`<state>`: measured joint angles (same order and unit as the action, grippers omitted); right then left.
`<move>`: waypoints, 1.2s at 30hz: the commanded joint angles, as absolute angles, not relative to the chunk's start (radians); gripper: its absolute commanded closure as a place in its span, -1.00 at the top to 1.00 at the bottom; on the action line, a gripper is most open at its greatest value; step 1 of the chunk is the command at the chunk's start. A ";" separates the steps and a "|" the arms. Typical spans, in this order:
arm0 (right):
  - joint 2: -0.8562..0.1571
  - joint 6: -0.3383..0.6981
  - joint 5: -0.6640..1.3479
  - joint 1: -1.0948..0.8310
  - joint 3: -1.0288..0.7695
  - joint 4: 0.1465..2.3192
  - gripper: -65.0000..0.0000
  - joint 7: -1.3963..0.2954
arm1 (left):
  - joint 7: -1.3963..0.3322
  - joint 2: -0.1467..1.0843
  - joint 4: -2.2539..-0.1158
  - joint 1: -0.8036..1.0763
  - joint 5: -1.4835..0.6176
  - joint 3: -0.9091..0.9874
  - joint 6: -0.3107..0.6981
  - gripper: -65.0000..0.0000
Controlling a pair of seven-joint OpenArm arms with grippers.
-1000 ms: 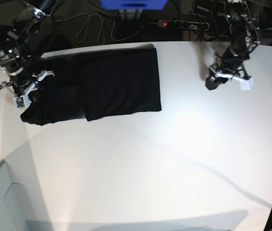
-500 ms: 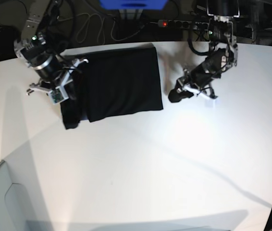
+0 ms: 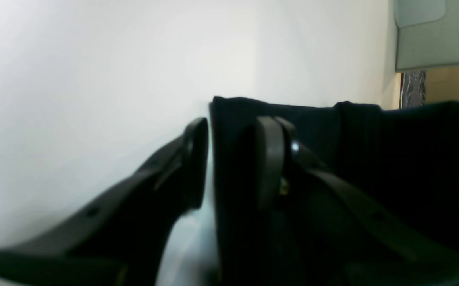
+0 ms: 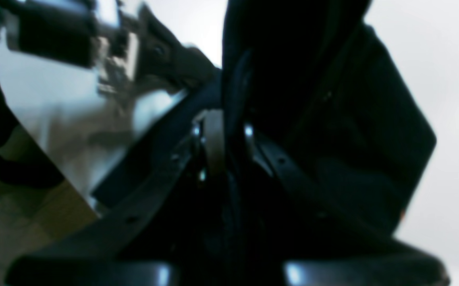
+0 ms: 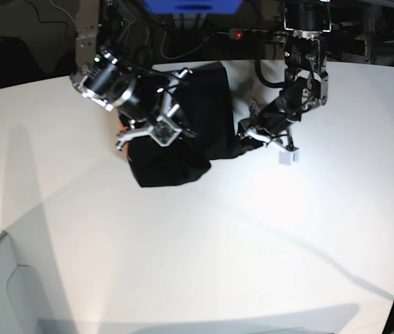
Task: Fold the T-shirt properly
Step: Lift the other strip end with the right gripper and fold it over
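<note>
The right gripper (image 4: 223,139) is clamped tight on a fold of the T-shirt (image 5: 183,149) (held above the rest). The left gripper (image 3: 231,159) reaches low, fingers (image 3: 195,159) parted astride the cloth's edge.

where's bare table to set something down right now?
Free: the white table in front of the black cloth T-shirt, and its far left side. Crowded: the back strip, where right gripper and left gripper meet at the shirt.

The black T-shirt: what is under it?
Under the T-shirt lies the white table, seen bare around it. Whatever the cloth covers, including any print on its other side, is hidden.
</note>
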<state>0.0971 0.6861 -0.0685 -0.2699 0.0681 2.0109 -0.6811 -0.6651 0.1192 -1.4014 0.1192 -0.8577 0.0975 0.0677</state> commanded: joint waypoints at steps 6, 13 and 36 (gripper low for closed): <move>0.091 0.698 -0.053 -0.216 0.127 1.891 -0.99 -0.651 | -0.704 0.136 -1.402 0.133 -0.808 0.099 0.041 -0.38; 0.094 0.698 -0.053 -0.191 0.148 1.831 -0.99 -0.651 | -0.714 0.131 -1.460 0.150 -0.808 0.180 0.041 -0.38; 0.062 0.698 -0.053 -0.110 0.275 1.716 -0.51 -0.651 | -0.717 0.193 -1.765 0.414 -0.811 0.636 0.050 -0.37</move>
